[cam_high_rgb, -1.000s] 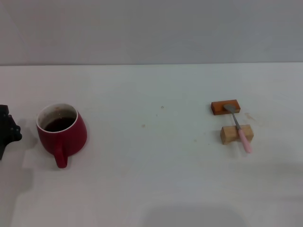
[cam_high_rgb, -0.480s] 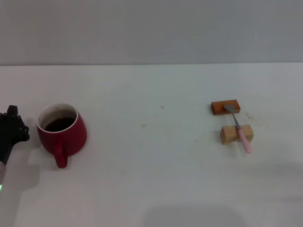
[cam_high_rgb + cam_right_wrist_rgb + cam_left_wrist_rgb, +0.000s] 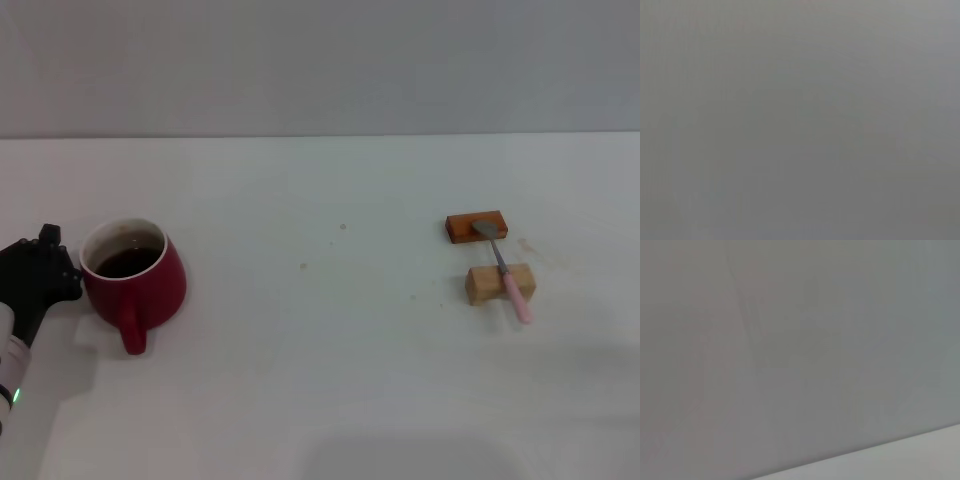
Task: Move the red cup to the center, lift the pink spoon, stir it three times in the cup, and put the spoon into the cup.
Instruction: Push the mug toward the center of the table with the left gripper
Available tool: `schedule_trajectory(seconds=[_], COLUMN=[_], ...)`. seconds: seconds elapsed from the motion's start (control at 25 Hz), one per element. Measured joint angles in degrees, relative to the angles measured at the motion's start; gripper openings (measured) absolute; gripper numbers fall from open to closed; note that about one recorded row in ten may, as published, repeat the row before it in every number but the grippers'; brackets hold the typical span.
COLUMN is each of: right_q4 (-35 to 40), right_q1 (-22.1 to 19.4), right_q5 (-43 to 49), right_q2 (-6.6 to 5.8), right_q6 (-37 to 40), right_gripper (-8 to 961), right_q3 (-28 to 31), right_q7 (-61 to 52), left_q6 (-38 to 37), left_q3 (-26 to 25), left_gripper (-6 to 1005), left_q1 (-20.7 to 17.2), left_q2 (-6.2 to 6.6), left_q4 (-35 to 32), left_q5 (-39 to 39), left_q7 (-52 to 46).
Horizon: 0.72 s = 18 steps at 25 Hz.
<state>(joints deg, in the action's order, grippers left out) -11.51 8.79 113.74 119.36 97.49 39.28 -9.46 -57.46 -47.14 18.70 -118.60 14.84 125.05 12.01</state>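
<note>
With the left end effector [image 3: 45, 268] touching the left side of the red cup [image 3: 132, 280] at the table's [image 3: 320, 380] left, fingers closed, push slowly rightward to avoid spilling.

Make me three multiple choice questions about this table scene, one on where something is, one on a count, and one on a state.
1. Where does the pink spoon lie?
A. Inside the red cup
B. Across two wooden blocks on the robot's right
C. Flat on the table at the center

2. How many wooden blocks are on the table?
A. One
B. Two
C. Four

3. What state is the red cup in?
A. Upright with dark liquid inside
B. Tipped on its side
C. Upside down

Answers:
1 B: its metal bowl rests on the orange-brown block, its handle on the tan block.
2 B: only those two show.
3 A: it stands on its base beside the left end effector, dark liquid below its rim.
</note>
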Motion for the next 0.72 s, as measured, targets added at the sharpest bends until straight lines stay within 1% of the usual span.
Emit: schedule_trajectory(seconds=[0.32, 0.48, 0.72], right_q4=[-0.01, -0.01, -0.01], right_q1=[-0.16, -0.24, -0.26], right_q5=[-0.01, -0.01, -0.01], right_q2=[0.0, 0.0, 0.0], right_q6=[0.65, 0.69, 0.69], right_gripper=[795, 795, 796], right_q3=[0.0, 0.0, 0.0], right_q7=[-0.03, -0.04, -0.04], left_q6=[0.65, 1.34, 1.57], left_q3=[1.27, 3.12, 4.29], left_gripper=[18, 20, 24], left_q1=[0.79, 1.64, 1.88], left_q2=[0.01, -0.09, -0.14], left_q4=[-0.08, -0.08, 0.14], left_q5=[0.02, 0.02, 0.02], left_q7=[0.03, 0.03, 0.03])
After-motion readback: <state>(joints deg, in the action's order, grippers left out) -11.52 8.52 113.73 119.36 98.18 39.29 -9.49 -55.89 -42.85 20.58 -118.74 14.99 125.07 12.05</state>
